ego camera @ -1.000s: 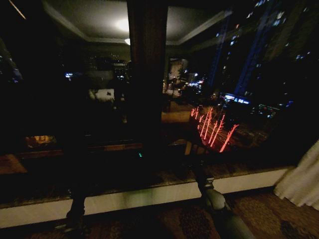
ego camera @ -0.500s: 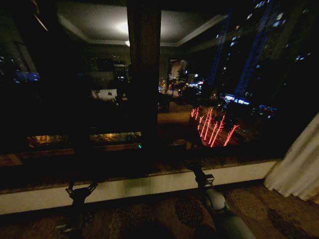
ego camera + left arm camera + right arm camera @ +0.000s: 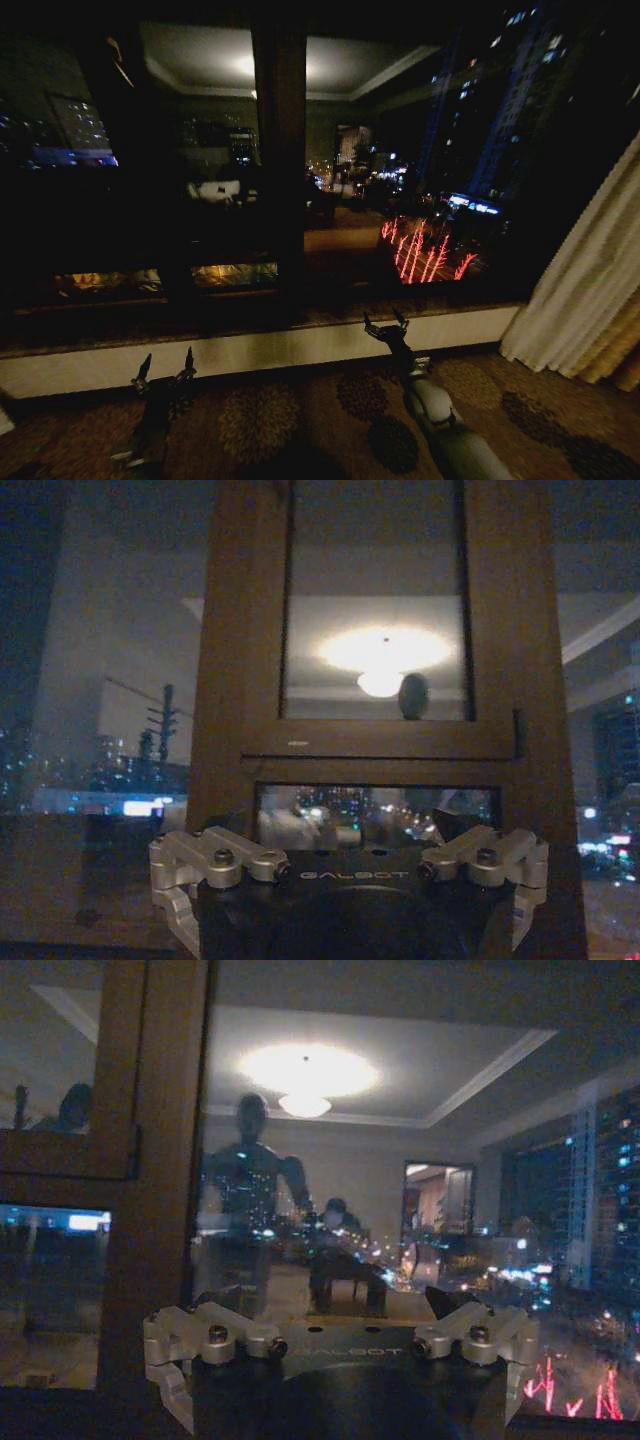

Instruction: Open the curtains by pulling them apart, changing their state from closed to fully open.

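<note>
Hanging in soft vertical pleats at three o'clock, the curtains (image 3: 580, 300) look sheer and cream beside dark glass. Left gripper (image 3: 165, 371) at seven o'clock and right gripper (image 3: 385, 327) at centre both spread their fingers wide, holding nothing. Wrist views add the wooden window frame (image 3: 235, 680).

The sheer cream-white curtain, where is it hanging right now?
In the head view, the sheer cream-white curtain hangs bunched at the far right of the dark window, reaching the patterned carpet, beyond the right gripper.
</note>
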`<state>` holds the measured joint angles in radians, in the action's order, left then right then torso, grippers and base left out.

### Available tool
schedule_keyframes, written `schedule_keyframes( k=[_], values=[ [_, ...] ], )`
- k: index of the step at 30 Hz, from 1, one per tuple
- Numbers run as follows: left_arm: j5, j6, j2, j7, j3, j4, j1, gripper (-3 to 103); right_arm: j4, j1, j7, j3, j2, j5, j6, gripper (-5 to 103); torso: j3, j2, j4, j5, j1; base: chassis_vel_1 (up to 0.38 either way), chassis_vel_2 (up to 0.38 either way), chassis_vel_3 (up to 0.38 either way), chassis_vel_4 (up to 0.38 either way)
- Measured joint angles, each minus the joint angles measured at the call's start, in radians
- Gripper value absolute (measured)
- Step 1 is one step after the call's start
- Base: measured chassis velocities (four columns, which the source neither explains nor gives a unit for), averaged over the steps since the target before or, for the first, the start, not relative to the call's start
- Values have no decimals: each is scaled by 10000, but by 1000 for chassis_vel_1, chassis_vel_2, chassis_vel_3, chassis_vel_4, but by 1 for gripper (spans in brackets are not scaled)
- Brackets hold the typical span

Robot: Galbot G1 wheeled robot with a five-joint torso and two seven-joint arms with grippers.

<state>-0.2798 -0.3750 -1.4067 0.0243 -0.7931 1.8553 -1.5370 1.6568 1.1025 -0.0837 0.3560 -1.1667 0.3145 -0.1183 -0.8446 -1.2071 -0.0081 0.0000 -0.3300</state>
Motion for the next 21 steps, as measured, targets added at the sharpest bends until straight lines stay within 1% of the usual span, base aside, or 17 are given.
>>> schedule_keyframes(
  k=[3,5,9,15,21],
  values=[
    [0,0,0,2,0,1,0,100,0,0,0,1,1,0,0,100,1,-1,-1,8,0,-119,-58,145,74],
    [0,0,0,2,1,0,0,100,0,0,0,1,1,0,0,100,0,0,-1,3,0,-40,-34,69,11],
    [0,0,1,1,-2,0,1,100,0,0,0,0,-1,0,0,100,3,-1,2,-7,2,19,1,-11,-8],
    [0,0,3,0,-7,-1,1,100,0,0,0,-2,-3,0,0,100,2,-2,3,-1,3,51,-13,-36,28],
    [0,0,2,-1,-4,0,1,100,0,0,1,0,-2,0,0,100,2,-2,1,1,2,18,-140,-21,136]
  ],
)
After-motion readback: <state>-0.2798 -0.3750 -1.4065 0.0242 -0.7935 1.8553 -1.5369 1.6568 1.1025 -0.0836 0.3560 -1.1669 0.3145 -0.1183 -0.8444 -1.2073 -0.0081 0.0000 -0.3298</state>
